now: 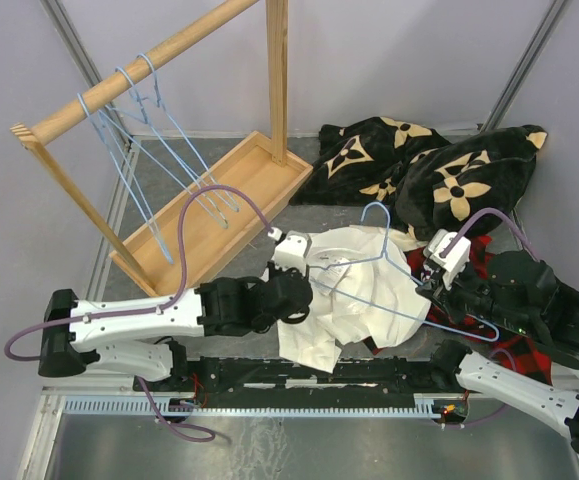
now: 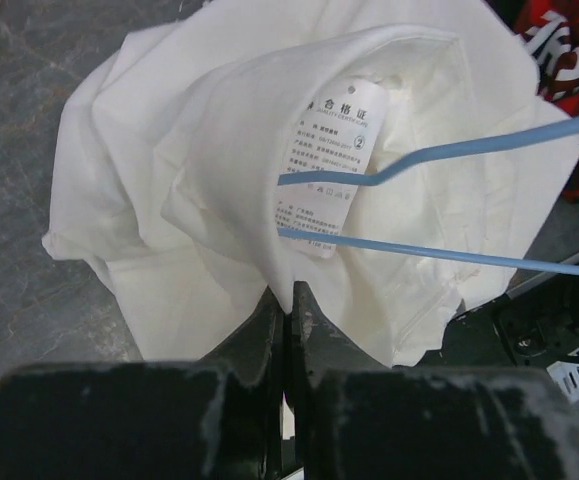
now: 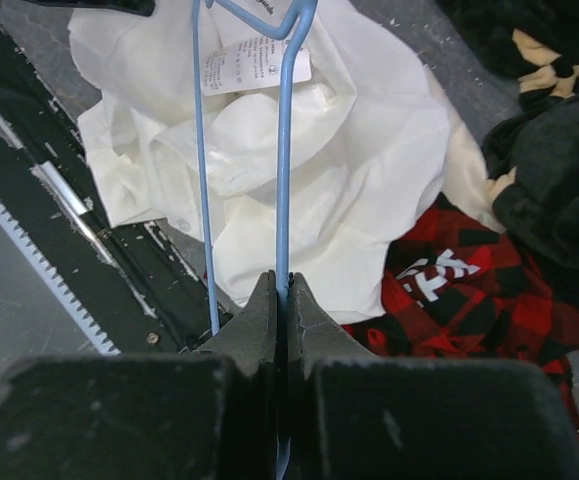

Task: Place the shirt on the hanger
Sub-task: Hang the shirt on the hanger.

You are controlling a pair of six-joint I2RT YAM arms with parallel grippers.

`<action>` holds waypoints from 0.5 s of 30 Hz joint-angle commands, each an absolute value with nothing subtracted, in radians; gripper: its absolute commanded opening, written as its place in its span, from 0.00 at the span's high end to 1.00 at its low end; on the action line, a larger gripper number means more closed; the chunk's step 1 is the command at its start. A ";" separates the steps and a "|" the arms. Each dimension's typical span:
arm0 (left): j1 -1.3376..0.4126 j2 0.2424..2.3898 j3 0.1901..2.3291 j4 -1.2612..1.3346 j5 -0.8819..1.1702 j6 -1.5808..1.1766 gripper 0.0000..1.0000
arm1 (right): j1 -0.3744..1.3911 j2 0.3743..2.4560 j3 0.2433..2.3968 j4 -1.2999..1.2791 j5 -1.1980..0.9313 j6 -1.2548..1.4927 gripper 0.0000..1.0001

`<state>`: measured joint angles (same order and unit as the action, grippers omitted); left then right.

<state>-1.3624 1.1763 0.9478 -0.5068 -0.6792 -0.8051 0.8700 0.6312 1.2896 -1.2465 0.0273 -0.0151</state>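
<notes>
A wooden garment rack (image 1: 149,60) with a tray base fills the upper left of the overhead view, with spare blue hangers (image 1: 159,150) hooked on its rod. A black blanket with tan flowers (image 1: 449,170) is heaped at the upper right.

The cream-white shirt (image 1: 359,295) lies crumpled at the centre, partly over a red-and-black plaid garment (image 3: 469,290). Across it rests the light-blue wire hanger (image 2: 449,253), with one end tucked under a lifted fold, inside the shirt's opening.

The right gripper (image 3: 281,290) is clamped tight on the hanger's wire, probably so it can steer the frame further into the opening. The left gripper (image 2: 289,300) is pinched closed on a fold at the shirt's near edge, probably to hold the fabric up and steady. A white paper tag (image 2: 329,160) shows inside the folds.
</notes>
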 commanded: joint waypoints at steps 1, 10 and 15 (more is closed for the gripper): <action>-1.353 1.229 1.203 -0.614 -0.648 -0.622 0.97 | 0.873 0.634 1.311 -1.137 0.107 -0.080 1.00; -1.307 1.402 1.677 -0.914 -0.536 -0.449 0.97 | 0.873 0.567 1.290 -1.014 0.010 -0.156 1.00; -1.299 1.474 1.913 -1.080 -0.456 -0.400 0.97 | 0.873 0.536 1.263 -0.940 -0.121 -0.134 1.00</action>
